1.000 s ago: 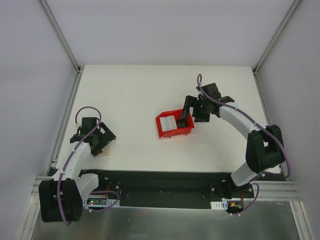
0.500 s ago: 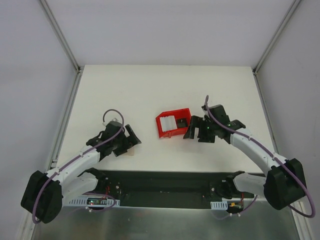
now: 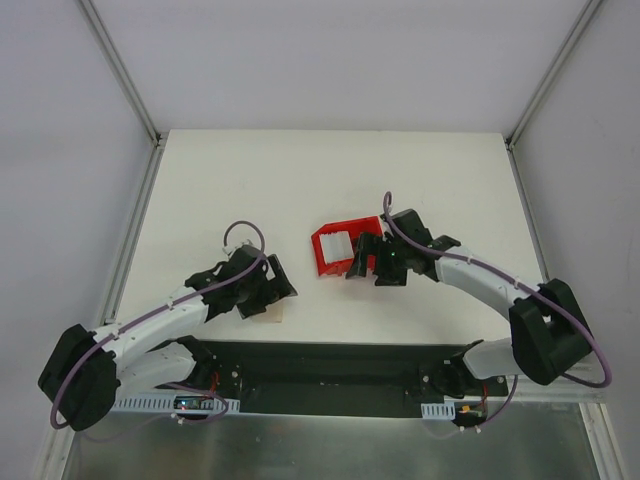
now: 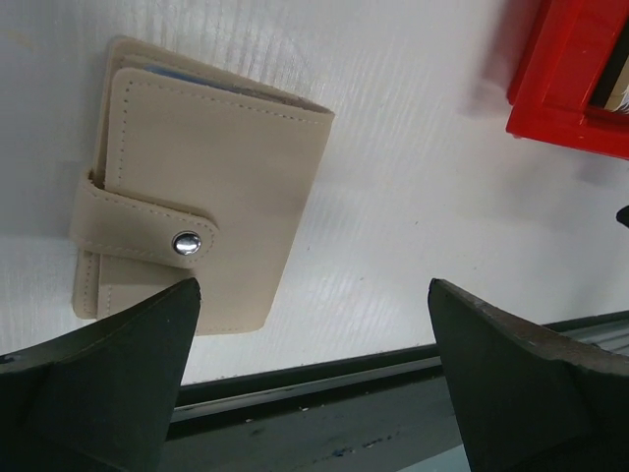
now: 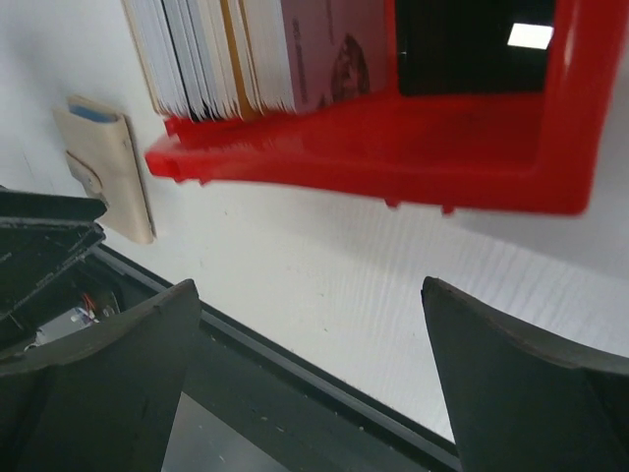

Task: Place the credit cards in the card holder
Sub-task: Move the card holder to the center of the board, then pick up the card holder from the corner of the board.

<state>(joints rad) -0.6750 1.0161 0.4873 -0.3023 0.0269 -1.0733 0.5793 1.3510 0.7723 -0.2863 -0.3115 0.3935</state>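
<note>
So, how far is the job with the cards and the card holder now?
Nothing looks done yet: the credit cards stand stacked in the red bin. Nothing is in hand: both pincers are open and empty, the left pincer near the card holder, the right pincer by the bin. Left: the holder lies snapped shut on the table, so opening it and moving the cards both remain.

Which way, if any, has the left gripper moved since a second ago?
Yes. The left gripper swung right, toward the red bin.
</note>
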